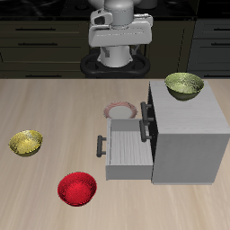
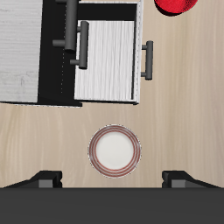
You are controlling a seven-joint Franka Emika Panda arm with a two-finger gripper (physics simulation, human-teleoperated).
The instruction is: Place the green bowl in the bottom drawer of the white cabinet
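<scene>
The green bowl (image 1: 184, 85) stands upright on the flat top of the white cabinet (image 1: 193, 139), near its back edge; it is out of the wrist view. The bottom drawer (image 1: 128, 149) is pulled out toward the table's middle, and its tray is empty, with the dark bar handle (image 1: 101, 146) at its front. In the wrist view the drawer (image 2: 109, 61) and the cabinet (image 2: 26, 52) both show. My gripper (image 1: 120, 43) is high above the table near the robot's base, open and empty. Its fingertips (image 2: 48, 179) stand wide apart over a plate.
A white plate with a pinkish rim (image 1: 120, 110) (image 2: 115, 149) lies beside the cabinet, behind the open drawer. A red bowl (image 1: 77, 189) (image 2: 178, 5) sits near the table's front edge. A brighter yellow bowl (image 1: 26, 142) sits far across the table from the cabinet.
</scene>
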